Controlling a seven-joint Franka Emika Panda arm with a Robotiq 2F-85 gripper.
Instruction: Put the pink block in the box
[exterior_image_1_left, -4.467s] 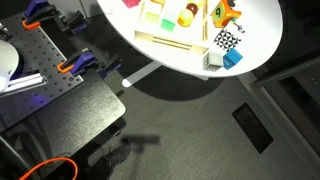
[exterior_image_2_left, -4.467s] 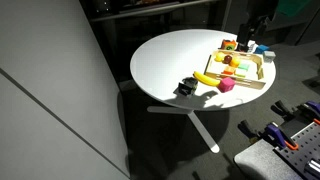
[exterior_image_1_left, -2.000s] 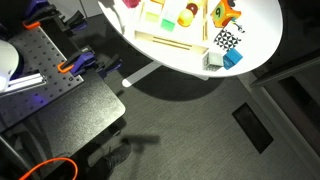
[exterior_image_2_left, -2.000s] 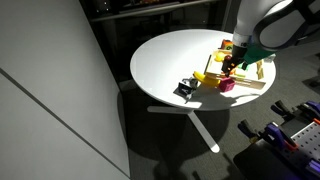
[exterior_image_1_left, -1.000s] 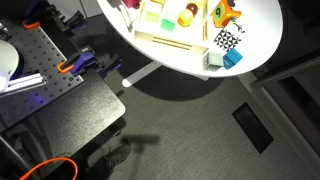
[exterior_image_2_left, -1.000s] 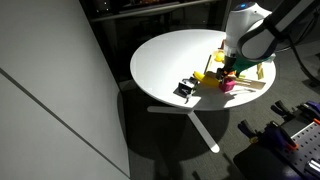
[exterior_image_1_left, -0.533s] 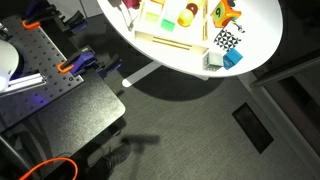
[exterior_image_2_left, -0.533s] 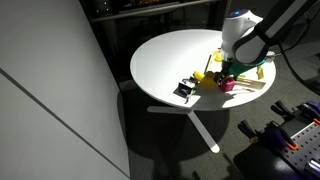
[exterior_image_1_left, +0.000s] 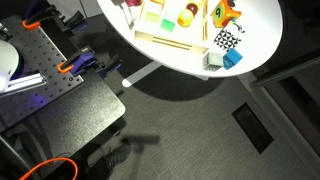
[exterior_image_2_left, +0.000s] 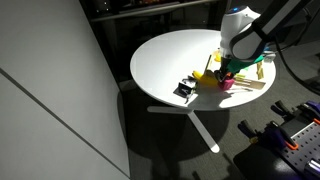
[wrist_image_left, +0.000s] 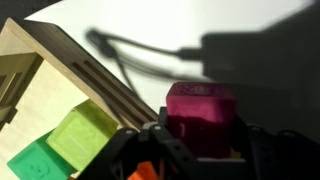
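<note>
the pink block (wrist_image_left: 200, 118) sits on the white round table (exterior_image_2_left: 165, 60) just outside the box (wrist_image_left: 55, 60), close beside its long wall. the gripper (wrist_image_left: 200, 160) hangs over it, jaws spread, one finger on each side of the block; whether they touch it i cannot tell. inside the box, near that wall, lie two green blocks (wrist_image_left: 80, 135).

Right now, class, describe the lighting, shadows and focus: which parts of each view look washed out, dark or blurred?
Wrist view: hard dark shadows cross the white table behind the sharp pink block, while the tool's fingers, nearest the lens, are dark. In an exterior view the table is washed out against a dim floor.
</note>
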